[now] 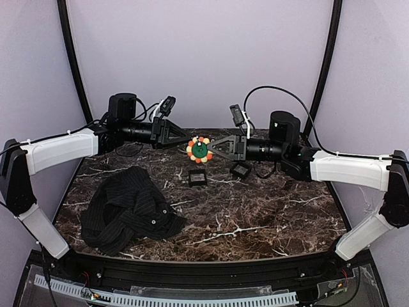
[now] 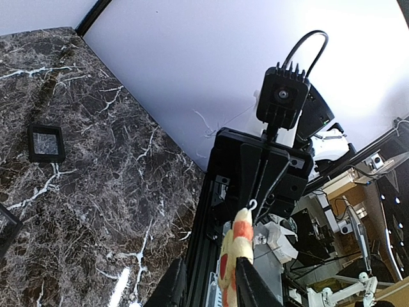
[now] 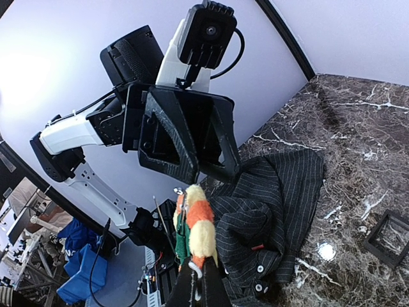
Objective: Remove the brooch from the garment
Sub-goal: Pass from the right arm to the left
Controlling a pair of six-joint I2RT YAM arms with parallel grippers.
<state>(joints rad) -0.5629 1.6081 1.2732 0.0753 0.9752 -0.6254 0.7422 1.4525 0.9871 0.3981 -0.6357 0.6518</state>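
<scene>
Left end effector [image 1: 184, 141] and right end effector [image 1: 212, 149]: nose to nose at the brooch [image 1: 199, 151], up in the air above the bench [image 1: 268, 217].

Progress:
- Looks done as to the removal itself.
- No cloth on the brooch in any view. Only a thin wire hook, bare, at its top end in the left wrist view.
- Well apart from the brooch, to its left and nearer the arm bases: the garment [image 1: 128, 208], crumpled on the bench, touched by neither arm.
- Probably left to do: settling the brooch into a single grip and setting it down away from the cloth.

Left of the brooch, left end effector:
- Partly open, jaws straddling the brooch's rim.
- One finger [image 2: 255, 291] against the petals, a clear gap on the other side.
- Reads as a loose bracket around the brooch rather than a pinch.
- Holds nothing firmly, as far as can be told.

Right of the brooch, right end effector:
- Closed tight on the brooch's edge.
- In the right wrist view, orange and cream petals and green backing standing up from between the fingertips.
- Carries the brooch on its own, by the look of it.
</scene>
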